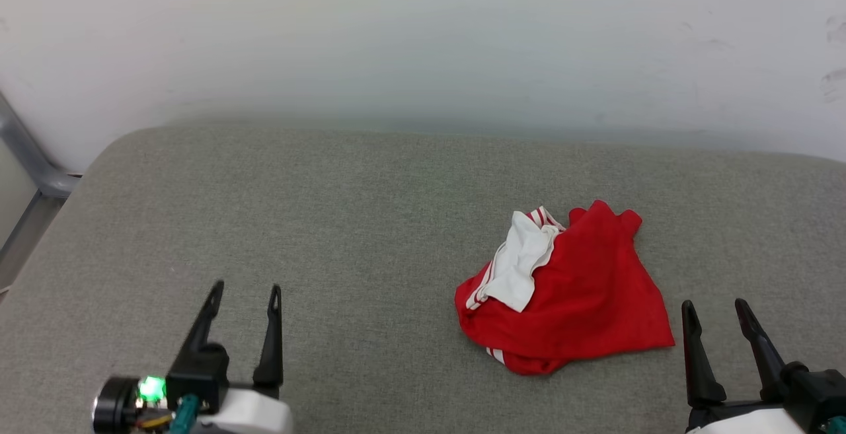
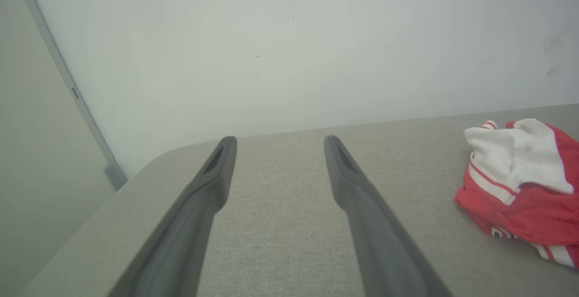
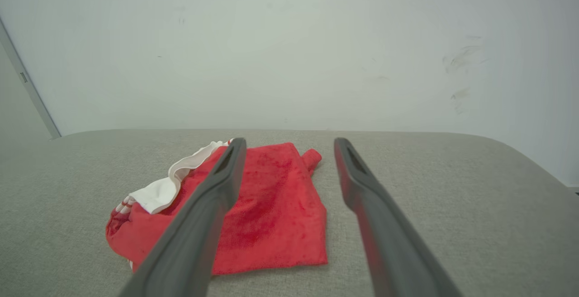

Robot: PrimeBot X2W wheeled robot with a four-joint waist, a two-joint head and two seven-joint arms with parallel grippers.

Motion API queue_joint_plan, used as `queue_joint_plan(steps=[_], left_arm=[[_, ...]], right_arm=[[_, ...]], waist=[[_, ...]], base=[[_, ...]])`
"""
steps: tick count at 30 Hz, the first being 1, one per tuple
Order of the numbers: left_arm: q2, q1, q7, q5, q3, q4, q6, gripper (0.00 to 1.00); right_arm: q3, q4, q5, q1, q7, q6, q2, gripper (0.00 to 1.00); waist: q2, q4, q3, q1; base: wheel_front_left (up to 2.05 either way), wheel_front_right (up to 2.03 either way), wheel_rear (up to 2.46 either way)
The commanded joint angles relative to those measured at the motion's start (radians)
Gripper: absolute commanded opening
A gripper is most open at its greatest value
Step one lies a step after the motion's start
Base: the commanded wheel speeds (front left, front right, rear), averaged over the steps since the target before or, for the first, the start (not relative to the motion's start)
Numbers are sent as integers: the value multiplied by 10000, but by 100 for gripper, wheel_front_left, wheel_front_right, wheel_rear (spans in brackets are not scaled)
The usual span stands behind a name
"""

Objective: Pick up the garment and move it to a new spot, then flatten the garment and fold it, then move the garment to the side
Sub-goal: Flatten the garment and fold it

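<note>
Slippage is judged the main hazard. The garment (image 1: 581, 289), a crumpled bright red soft-fabric T-shirt with white short sleeves, is bunched on the grey fabric-covered counter (image 1: 330, 209), toward its right side, untouched. The right gripper (image 1: 714, 305) is placed just beside its near right corner, jaws spread wide and empty. The left gripper (image 1: 246, 289), equally spread and empty, is well apart from it. Should only one loose layer be pinched, the heap could be dragged rather than lifted, and its tangled folds tightened.
</note>
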Motion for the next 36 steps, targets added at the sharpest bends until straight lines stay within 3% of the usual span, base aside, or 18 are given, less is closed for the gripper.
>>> queue_joint_plan(steps=[1,8,16,26,36], left_arm=[[131,-478,-26,-69,24,-15,-226,100],[835,-2626,-25,-38,-471,536,-1390,100],[1403,-5172,484,-762,-1630,1504,-1796,100],[2459,-8206,3378,-3915,-5010,1631,-1802,100],[3099,-10526,6648,-6900,-8183,1449,-1804,100]], right_arm=[[-6,-30,-41,-51,-22,-7,17,100],[32,-99,-114,-286,-24,-8,15,100],[-58,-164,-128,-540,-24,-8,15,100],[-88,-236,-108,-1007,-24,-9,17,100],[-15,-249,87,-1522,-24,-9,17,100]], waist=[[0,21,42,0],[0,-183,364,0],[0,-511,904,0],[0,-844,1707,0],[0,-1323,2513,0]], base=[[0,0,0],[0,0,0],[0,0,0],[0,0,0],[0,0,0]])
